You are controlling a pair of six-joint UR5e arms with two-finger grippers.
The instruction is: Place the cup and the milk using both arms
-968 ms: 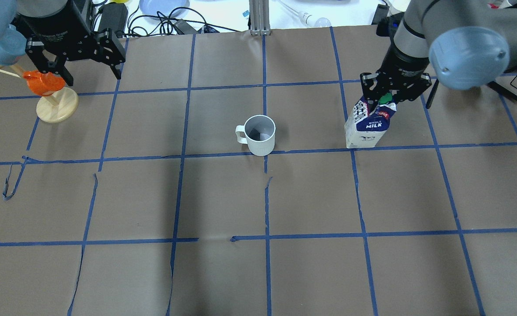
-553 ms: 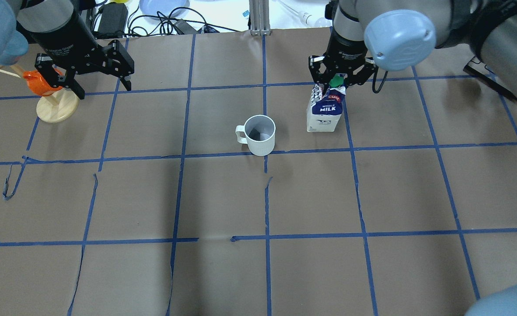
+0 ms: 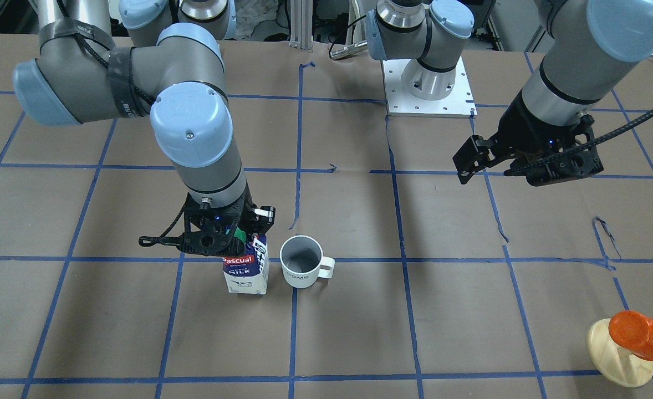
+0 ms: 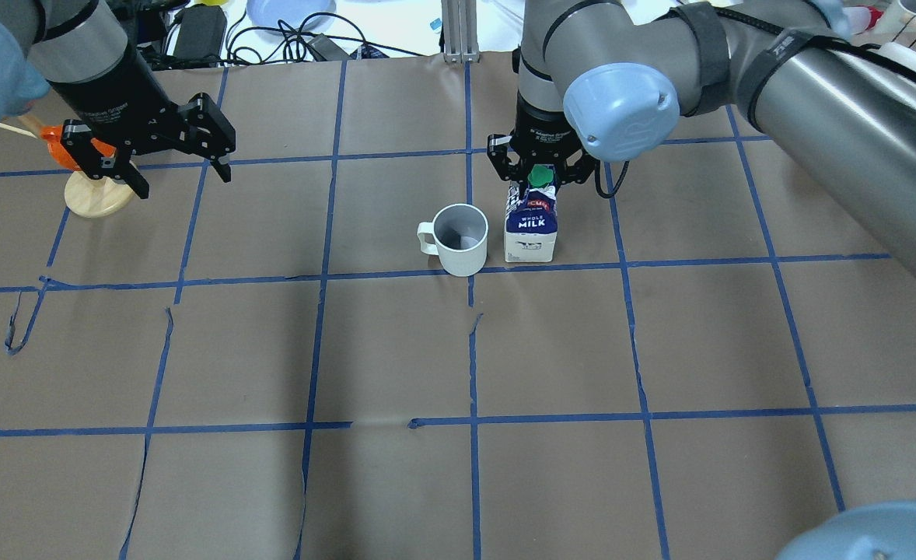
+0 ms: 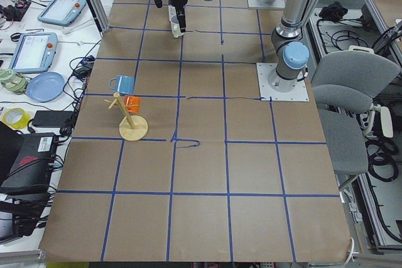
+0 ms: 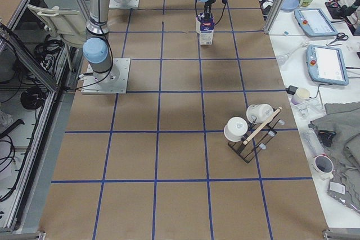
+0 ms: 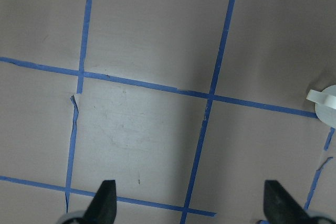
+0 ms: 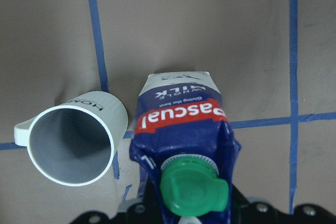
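Note:
The white cup (image 4: 462, 237) stands upright near the table's middle, its handle toward the overhead view's left. It also shows in the front view (image 3: 301, 269) and the right wrist view (image 8: 71, 145). The blue-white milk (image 4: 532, 229) with a green cap stands upright close beside the cup, with a narrow gap between them (image 3: 245, 271). My right gripper (image 4: 536, 175) is shut on the milk's top around the cap. I cannot tell whether its base touches the table. My left gripper (image 4: 184, 183) is open and empty, above the table far left of the cup.
A wooden mug tree (image 4: 100, 194) holding an orange mug (image 3: 639, 332) stands by my left gripper. A black rack with white cups (image 6: 250, 127) stands at the table's right end. Cables and a blue plate (image 4: 287, 12) lie beyond the far edge.
My right gripper has carried the milk leftward from the right part of the table to right beside the cup. My left gripper shifted slightly right and stays open.

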